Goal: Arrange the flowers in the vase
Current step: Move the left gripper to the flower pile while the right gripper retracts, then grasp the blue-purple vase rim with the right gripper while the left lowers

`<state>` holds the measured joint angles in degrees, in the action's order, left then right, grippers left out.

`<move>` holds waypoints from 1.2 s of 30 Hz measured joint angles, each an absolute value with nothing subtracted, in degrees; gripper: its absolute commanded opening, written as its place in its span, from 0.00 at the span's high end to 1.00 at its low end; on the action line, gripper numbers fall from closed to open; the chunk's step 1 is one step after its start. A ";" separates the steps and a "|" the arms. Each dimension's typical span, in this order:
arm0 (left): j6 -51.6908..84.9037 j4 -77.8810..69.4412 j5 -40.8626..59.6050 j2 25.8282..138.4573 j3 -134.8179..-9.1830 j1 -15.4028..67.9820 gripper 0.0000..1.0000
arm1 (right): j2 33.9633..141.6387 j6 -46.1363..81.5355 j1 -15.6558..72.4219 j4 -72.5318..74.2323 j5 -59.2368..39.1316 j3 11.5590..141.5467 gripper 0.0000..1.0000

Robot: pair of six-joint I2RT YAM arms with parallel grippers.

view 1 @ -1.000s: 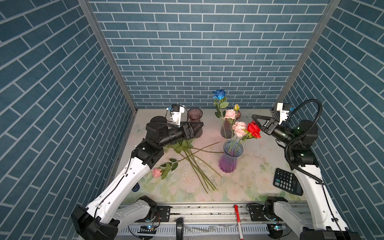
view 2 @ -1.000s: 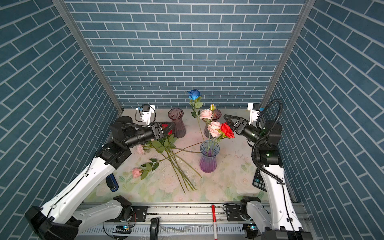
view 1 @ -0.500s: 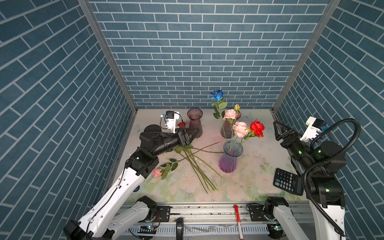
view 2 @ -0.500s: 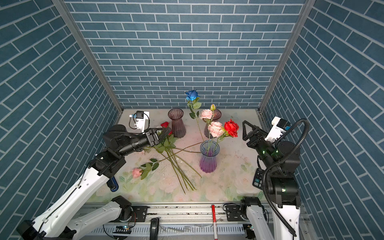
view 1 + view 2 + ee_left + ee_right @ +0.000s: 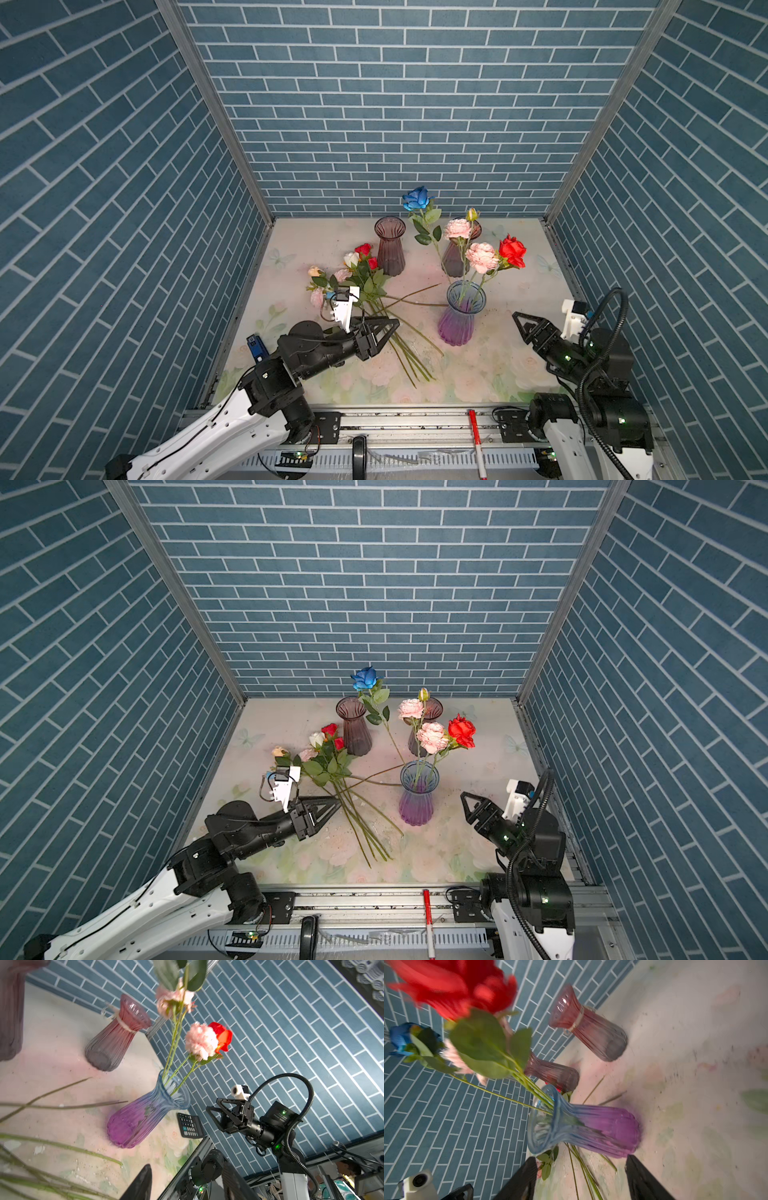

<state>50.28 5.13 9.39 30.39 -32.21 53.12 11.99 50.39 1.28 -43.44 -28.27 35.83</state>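
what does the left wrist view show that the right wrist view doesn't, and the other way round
Only the left wrist view shows the black calculator and the right arm's black corrugated cable. Only the right wrist view shows the blue artificial rose. Both show the ribbed blue-to-purple glass vase holding the red rose, the pink-tinted ribbed glass vase behind it, and loose green stems lying on the floral mat.

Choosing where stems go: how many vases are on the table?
3. The blue-purple vase stands in front, holding flowers; the left smoky vase and the right smoky vase stand at the back, the latter partly behind them.
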 measured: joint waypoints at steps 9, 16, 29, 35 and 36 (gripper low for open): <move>56.93 7.11 5.54 35.29 -24.56 55.20 0.43 | 5.30 52.71 1.28 -49.12 -33.61 32.84 0.31; 58.87 -1.30 4.16 45.08 -19.86 58.50 0.42 | 6.76 51.18 1.28 -50.65 -38.26 31.92 0.31; 59.57 8.03 -0.27 42.19 -22.79 53.10 0.42 | 2.92 50.15 1.28 -51.48 -39.72 21.37 0.35; 61.06 15.31 2.22 23.09 -15.46 40.29 0.42 | 2.59 50.83 1.28 -50.87 -39.70 17.47 0.36; 61.30 16.62 3.01 20.51 -14.28 38.26 0.42 | 2.96 51.05 1.28 -50.52 -39.72 16.95 0.37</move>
<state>61.30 16.62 3.01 20.51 -14.28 38.26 2.96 51.05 1.28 -50.52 -39.72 16.95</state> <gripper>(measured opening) 0.578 0.644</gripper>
